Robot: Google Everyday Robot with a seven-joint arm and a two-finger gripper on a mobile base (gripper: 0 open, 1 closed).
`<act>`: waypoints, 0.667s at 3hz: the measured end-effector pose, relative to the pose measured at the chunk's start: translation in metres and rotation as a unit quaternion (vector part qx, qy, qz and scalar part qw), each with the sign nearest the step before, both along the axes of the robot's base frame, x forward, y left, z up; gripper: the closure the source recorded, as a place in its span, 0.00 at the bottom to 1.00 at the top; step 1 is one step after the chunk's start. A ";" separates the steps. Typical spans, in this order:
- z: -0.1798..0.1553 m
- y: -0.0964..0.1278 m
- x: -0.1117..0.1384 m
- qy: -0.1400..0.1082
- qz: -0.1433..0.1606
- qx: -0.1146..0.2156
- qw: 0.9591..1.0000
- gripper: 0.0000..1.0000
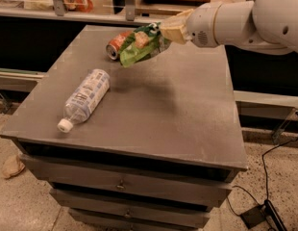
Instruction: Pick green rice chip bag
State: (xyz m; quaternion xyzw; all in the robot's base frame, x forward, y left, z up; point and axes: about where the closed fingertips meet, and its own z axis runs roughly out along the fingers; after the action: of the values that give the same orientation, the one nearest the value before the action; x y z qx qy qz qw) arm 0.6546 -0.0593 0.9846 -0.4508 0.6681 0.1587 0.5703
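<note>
**ENTRY: GREEN RICE CHIP BAG, HELD ALOFT**

Green rice chip bag (pixel 138 46): held at its upper right end by gripper (pixel 164 32), jaws starting to open, over the far part of table (pixel 187 124). Hangs leftward and downward from the claw, long axis slanting. Judged clear of the top (shadow lies beneath).

Orange-red can (pixel 115 44): behind the bag, contact not discernible.

Clear bottle (pixel 85 96): on its side, well apart, cap toward front edge.

Surface: matte grey, over drawers (pixel 120 182).

Room: speckled floor, cable (pixel 274 148) at right.
</note>
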 end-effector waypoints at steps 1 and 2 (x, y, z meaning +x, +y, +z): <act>-0.010 -0.003 0.004 0.024 -0.028 -0.009 0.999 0.58; -0.017 -0.007 0.008 0.071 -0.064 0.003 0.995 0.35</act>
State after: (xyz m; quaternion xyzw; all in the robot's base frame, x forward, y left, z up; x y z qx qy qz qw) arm 0.6628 -0.0666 0.9678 -0.3935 0.7336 0.1554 0.5319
